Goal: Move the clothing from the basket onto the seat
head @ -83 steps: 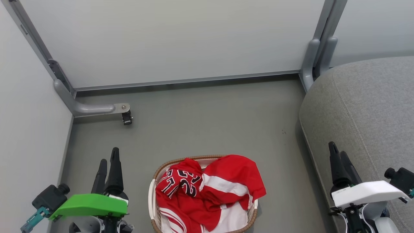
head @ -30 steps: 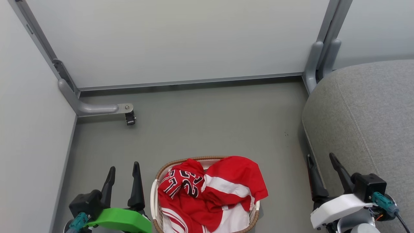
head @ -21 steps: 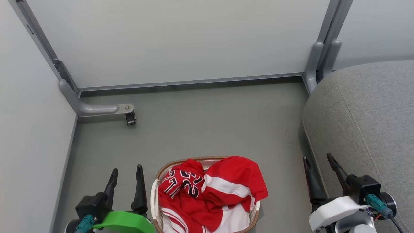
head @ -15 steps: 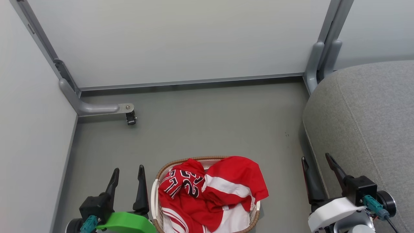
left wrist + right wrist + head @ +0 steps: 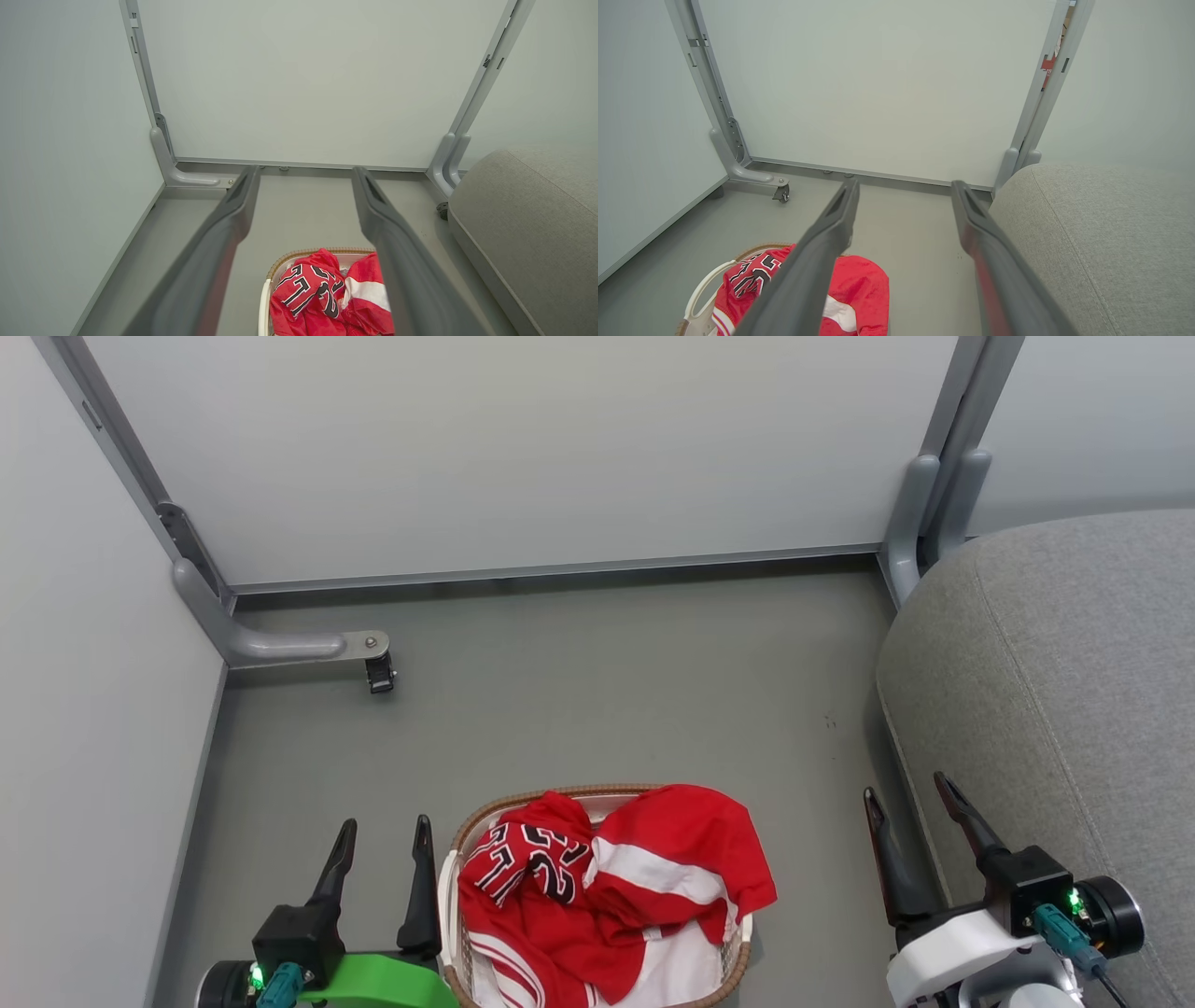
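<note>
- The clothing (image 5: 607,887) is heaped in the basket (image 5: 495,803), bottom centre; nothing has been moved.
- No garment is seen on the seat (image 5: 1055,691), right.
- Left pincer (image 5: 386,821) and right pincer (image 5: 904,785) are held open, empty.

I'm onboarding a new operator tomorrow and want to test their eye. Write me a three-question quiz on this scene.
1. True or false: all the red clothing lies in the basket, none on the seat.
2. By the robot's own sides, the seat stands to the basket's: A) left B) right
3. Fill in: the left end effector and the right end effector both have their fingers ____ and hold nothing.

Key: 1 true; 2 B; 3 open
</note>
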{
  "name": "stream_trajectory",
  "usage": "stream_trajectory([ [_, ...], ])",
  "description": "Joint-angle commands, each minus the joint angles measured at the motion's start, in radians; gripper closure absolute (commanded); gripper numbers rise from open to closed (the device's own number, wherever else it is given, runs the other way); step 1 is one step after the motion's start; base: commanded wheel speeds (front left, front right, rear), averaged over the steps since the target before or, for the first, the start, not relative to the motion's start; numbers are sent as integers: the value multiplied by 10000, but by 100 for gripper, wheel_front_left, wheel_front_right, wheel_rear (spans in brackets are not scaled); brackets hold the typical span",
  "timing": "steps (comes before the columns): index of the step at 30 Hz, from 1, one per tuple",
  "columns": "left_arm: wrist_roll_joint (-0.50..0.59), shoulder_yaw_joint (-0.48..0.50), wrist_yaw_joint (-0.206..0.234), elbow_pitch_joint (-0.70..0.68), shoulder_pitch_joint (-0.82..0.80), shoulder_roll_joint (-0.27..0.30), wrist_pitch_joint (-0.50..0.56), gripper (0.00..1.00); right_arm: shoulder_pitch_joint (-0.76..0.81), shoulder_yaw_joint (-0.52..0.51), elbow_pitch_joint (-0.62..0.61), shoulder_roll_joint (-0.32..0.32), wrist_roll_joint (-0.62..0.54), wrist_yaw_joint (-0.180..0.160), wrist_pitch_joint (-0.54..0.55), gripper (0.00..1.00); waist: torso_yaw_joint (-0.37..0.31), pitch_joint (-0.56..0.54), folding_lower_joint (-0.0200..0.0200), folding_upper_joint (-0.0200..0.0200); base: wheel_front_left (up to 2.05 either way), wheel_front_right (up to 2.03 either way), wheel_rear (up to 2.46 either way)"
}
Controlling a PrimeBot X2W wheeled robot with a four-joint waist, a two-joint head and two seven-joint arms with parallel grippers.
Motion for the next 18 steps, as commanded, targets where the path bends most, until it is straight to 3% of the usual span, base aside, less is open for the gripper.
stream_trajectory([
  [1,8,1,58,55,103,66,-19,0,95,-14,-46,-60,-32,1,-47,0,1,1,0,0,0,0,0],
  [18,15,-4,63,126,45,64,-16,0,39,-70,-89,-58,-23,1,-48,0,-40,105,0,0,0,0,0],
])
